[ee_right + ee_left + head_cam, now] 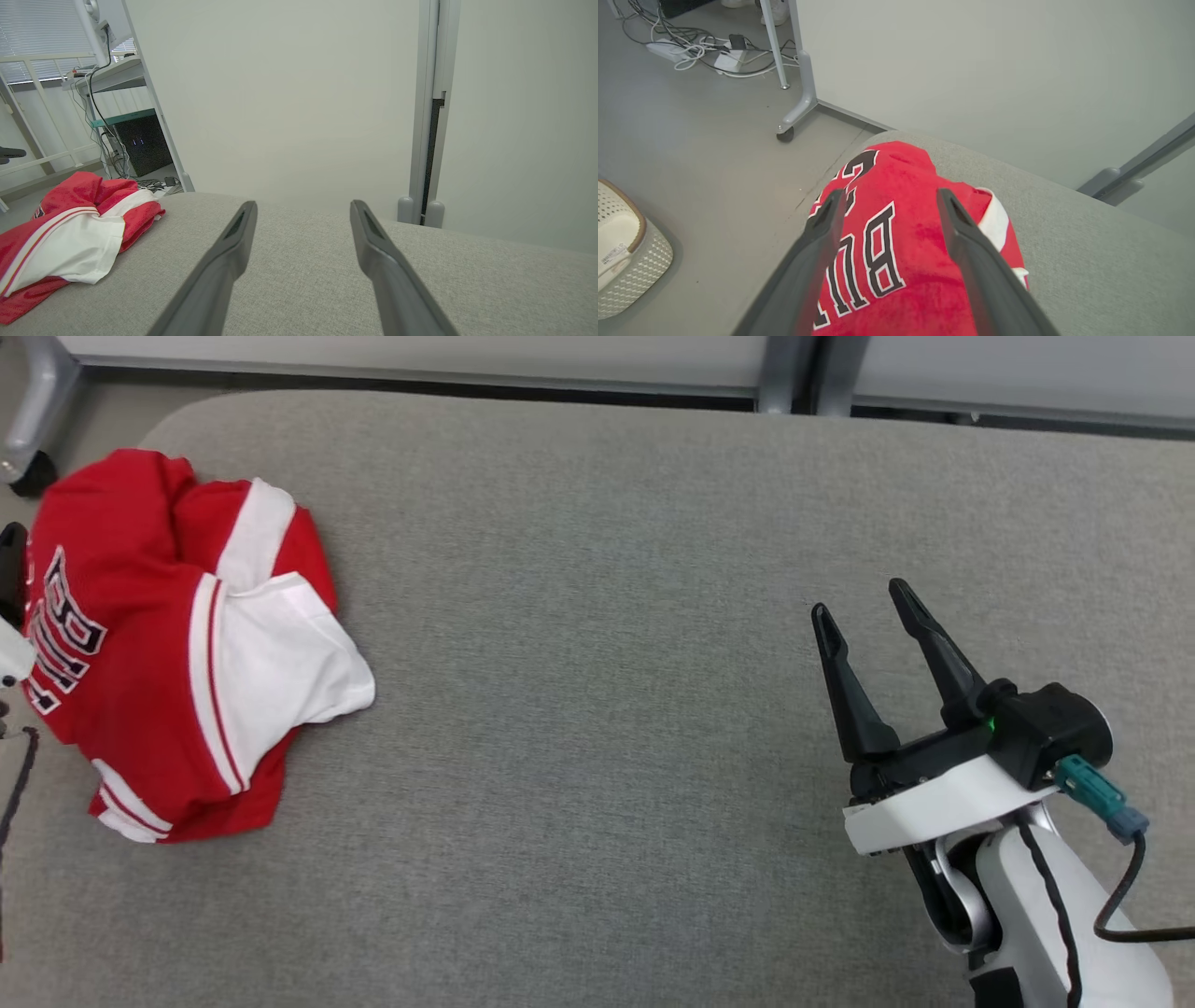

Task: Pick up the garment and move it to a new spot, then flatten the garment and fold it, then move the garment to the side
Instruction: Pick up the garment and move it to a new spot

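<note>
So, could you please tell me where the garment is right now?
In the head view the garment lies crumpled at the far left of the grey table, near its rounded corner, with the open left end effector right beside it.

Occlusions and crops: check these before you trust any view.
Left wrist view: the fingers of the left gripper (891,193) blur toward the bottom edge, and you cannot tell whether they touch the garment (906,242) beneath. Its lettering reads only in part, the rest being folded under or behind the fingers, and its near end is cropped. A pale perforated basket (630,261) on the floor (714,154) to the left is cut by the edge. Head view: that gripper is a sliver at the left edge, covering the garment's left margin. Right wrist view: the garment's left part is cropped.
</note>
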